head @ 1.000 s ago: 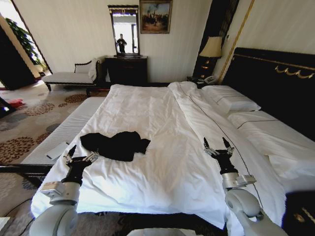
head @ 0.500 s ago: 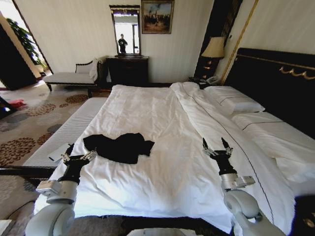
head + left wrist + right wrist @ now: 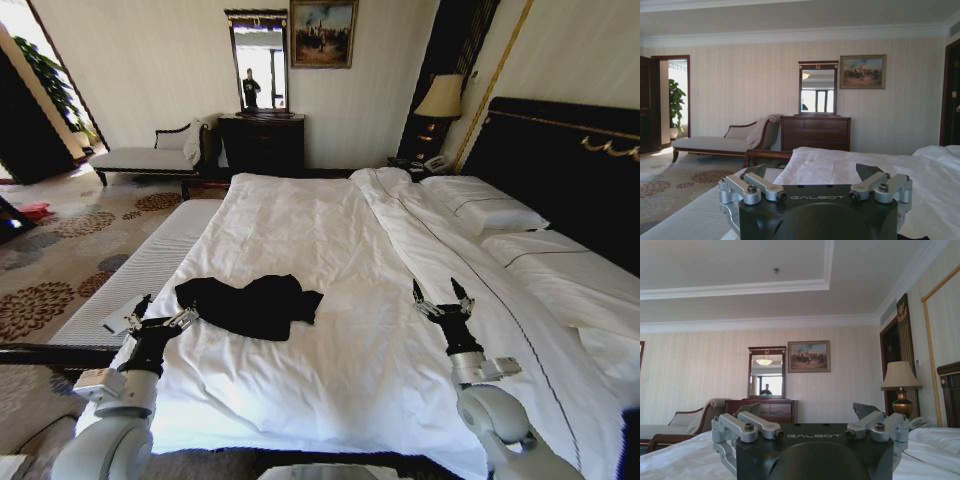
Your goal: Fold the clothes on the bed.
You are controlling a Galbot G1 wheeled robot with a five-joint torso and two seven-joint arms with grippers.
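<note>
The clothes [image 3: 250, 304], a crumpled black T-shirt, lie on the white duvet near the left side of the bed [image 3: 330, 250]. My left gripper [image 3: 158, 318] hovers open just left of the shirt, above the bed's near left corner, holding nothing. Over the duvet right of the middle, my right gripper [image 3: 442, 299] is raised and open, well away from the shirt. In the left wrist view the left gripper [image 3: 815, 176] points across the bed toward the far wall. The right gripper [image 3: 810, 414] in its wrist view points the same way.
A striped bench [image 3: 140, 270] with a paper on it runs along the bed's left side. Pillows [image 3: 485, 210] and a dark headboard [image 3: 560, 170] lie at the right. A chaise [image 3: 150, 155], dresser [image 3: 262, 140] with mirror and a lamp [image 3: 437, 100] stand at the far wall.
The whole picture has shifted slightly right and down, so the camera has moved. Both arms keep the same pose and the shirt lies as before.
</note>
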